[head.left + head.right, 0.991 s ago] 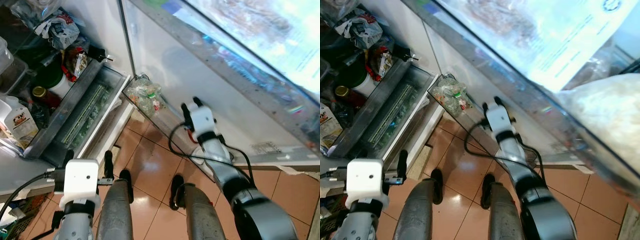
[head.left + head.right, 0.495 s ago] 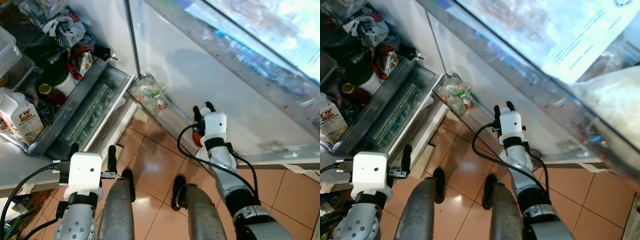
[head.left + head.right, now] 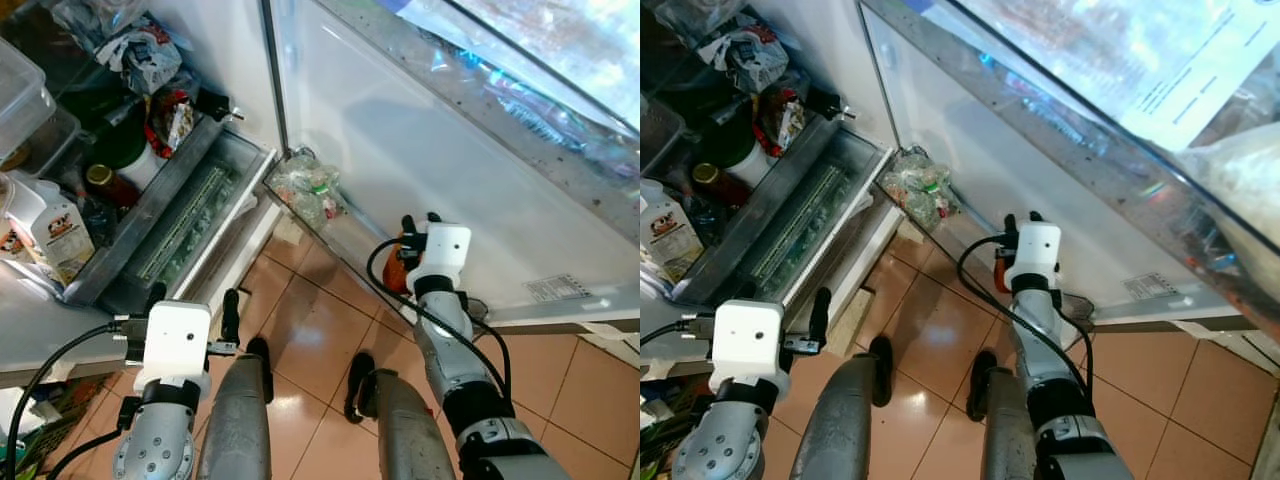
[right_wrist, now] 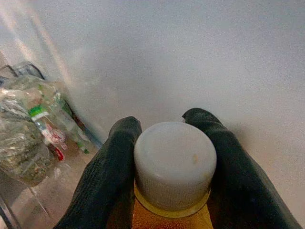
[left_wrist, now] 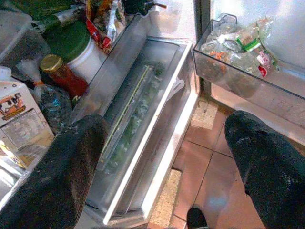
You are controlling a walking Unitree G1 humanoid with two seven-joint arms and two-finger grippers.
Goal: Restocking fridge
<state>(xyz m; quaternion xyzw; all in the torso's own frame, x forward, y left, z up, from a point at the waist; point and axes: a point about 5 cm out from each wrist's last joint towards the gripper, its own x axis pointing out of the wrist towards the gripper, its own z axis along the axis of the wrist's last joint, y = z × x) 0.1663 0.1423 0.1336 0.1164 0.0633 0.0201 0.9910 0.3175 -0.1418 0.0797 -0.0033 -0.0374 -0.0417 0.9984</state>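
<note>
Now we see the right gripper (image 4: 167, 138) with its jaws clamped on a white-capped bottle (image 4: 174, 164) of amber liquid, held close against the inner face of the open fridge door (image 3: 400, 150) near the door shelf (image 3: 335, 225) holding bagged food. Our left gripper (image 5: 162, 157) hangs with jaws wide before the open vegetable drawer (image 5: 143, 119).

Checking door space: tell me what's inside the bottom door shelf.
The bottom door shelf holds clear bags of food at its hinge end. The right gripper holds a white-capped bottle beside it. Lower bag contents are hidden.
</note>
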